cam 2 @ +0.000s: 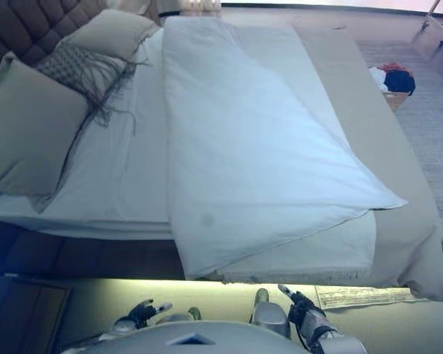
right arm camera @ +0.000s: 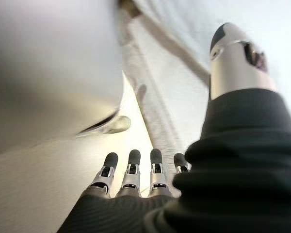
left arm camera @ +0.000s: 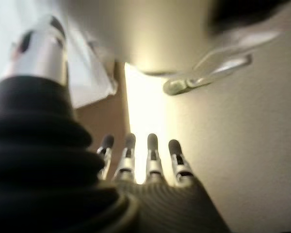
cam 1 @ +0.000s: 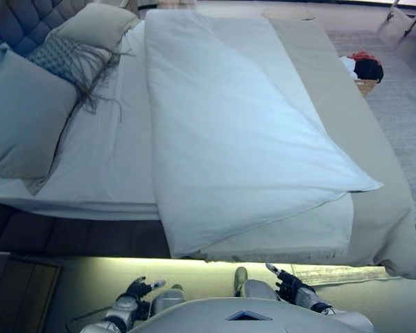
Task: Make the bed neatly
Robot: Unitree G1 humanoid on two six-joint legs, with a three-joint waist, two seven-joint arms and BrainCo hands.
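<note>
A white duvet (cam 1: 229, 132) lies folded over on the bed, its corner (cam 1: 371, 184) pointing to the right and its near edge hanging over the bed's side. A beige blanket (cam 1: 374, 139) lies under it along the right side. The white sheet (cam 1: 104, 152) shows bare on the left. Pillows (cam 1: 24, 114) and a grey fringed cushion (cam 1: 66, 59) lie by the headboard. My left hand (cam 1: 135, 291) and right hand (cam 1: 288, 283) hang low beside the bed, both open and empty, apart from the bedding. The right wrist view shows straight fingers (right arm camera: 131, 170), the left too (left arm camera: 150, 155).
A basket of clothes (cam 1: 364, 73) stands on the carpet beyond the bed at the right. A dark tufted headboard (cam 1: 21, 21) is at the far left. A lit strip runs under the bed frame (cam 1: 125, 267). A dark bedside unit (cam 1: 17, 284) stands at lower left.
</note>
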